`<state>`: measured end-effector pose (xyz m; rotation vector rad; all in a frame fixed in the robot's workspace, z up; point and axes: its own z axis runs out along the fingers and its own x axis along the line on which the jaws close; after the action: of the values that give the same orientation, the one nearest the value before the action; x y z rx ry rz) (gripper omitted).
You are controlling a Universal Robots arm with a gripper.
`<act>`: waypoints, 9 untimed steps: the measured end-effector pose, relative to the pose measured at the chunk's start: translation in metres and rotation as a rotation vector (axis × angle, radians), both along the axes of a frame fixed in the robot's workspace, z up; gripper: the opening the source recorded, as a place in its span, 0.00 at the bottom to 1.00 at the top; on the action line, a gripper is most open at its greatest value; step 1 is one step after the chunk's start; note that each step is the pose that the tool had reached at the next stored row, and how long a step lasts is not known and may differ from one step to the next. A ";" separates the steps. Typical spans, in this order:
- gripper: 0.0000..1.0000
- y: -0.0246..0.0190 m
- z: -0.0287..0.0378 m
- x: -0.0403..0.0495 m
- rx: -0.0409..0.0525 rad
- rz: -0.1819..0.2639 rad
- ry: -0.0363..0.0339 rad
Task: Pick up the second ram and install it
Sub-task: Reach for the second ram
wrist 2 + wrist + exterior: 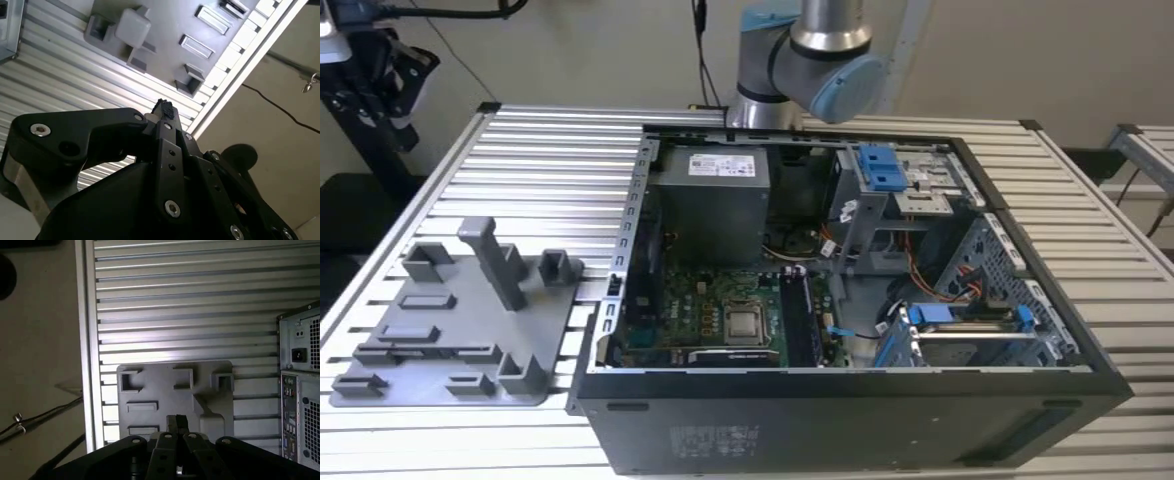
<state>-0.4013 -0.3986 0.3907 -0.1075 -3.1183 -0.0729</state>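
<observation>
While the claw (176, 423) hangs with its tips pinched together above the grey fixture plate (200, 390) — that plate lies on the slatted surface (175, 300), beside the open computer case (854, 410) with its green motherboard (707, 300); where the second ram sits I cannot tell.

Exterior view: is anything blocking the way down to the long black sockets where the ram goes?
Nothing visible does. The computer case is open on top, and nothing lies over the long black sockets beside the processor. Loose cables sit to the exterior view's right of them.
</observation>
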 end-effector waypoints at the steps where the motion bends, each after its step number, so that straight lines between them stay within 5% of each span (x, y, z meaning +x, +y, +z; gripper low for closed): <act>1: 0.11 0.0000 0.0000 -0.0017 0.0000 0.000 0.0005; 9: 0.11 0.0000 0.0000 -0.0057 -0.0001 0.000 0.0019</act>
<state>-0.4070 -0.3985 0.3907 -0.1074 -3.1165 -0.0727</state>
